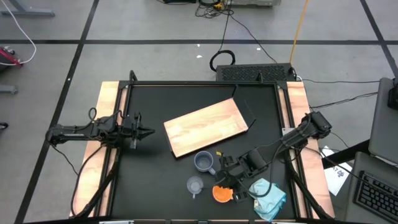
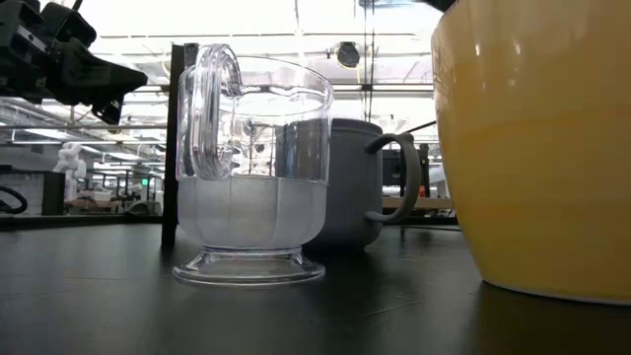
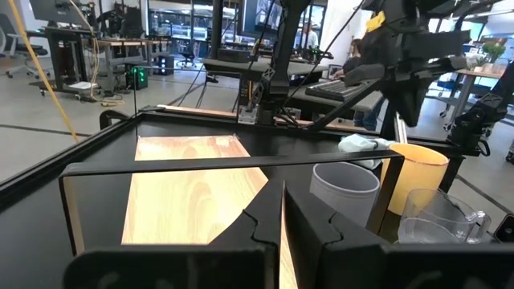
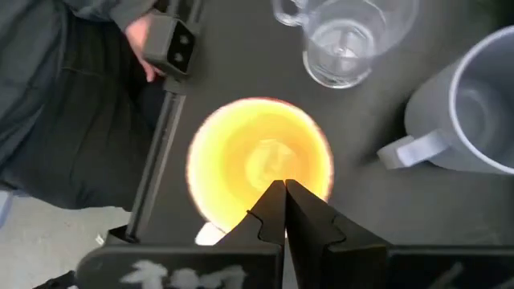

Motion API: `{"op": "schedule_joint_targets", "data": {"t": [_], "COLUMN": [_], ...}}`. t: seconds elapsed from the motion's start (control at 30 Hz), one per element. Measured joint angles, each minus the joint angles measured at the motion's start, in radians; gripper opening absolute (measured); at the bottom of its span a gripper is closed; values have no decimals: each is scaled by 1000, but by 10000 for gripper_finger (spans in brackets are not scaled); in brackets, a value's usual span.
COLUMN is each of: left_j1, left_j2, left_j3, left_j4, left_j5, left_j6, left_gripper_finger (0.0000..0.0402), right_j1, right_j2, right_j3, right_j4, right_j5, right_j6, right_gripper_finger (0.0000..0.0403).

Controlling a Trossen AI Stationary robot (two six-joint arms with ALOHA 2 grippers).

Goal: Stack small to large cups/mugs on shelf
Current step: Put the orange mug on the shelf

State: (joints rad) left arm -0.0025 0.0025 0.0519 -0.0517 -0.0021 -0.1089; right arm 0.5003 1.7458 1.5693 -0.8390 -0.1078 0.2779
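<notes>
The right tool (image 1: 231, 184) hangs just above the round orange mug with a white handle (image 1: 221, 193), its fingers pressed together, likely lining up before it can grab. The mug sits near the front edge of the black surface (image 1: 149, 180), beside the small clear glass cup (image 1: 194, 185) and the blue-grey mug (image 1: 204, 162). All three wait off the flat light-wood shelf board (image 1: 205, 127), which lies bare mid-surface. The left tool (image 1: 148, 131) waits, pressed together, by the left edge.

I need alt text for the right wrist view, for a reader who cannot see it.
The right gripper, fingers shut, hangs over the open orange mug on the black tabletop. Beyond it stand the clear glass cup and the blue-grey mug, both upright.
</notes>
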Motion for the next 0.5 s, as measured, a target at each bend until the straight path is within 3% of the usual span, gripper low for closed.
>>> {"op": "schedule_joint_targets", "data": {"t": [0.5], "left_j1": [0], "left_j2": [0], "left_j3": [0], "left_j4": [0], "left_j5": [0], "left_j6": [0], "left_gripper_finger": [17], "right_j1": [32], "right_j2": [0], "right_j3": [8], "right_j4": [-50], "right_j5": [3], "right_j6": [54], "right_gripper_finger": [0]}}
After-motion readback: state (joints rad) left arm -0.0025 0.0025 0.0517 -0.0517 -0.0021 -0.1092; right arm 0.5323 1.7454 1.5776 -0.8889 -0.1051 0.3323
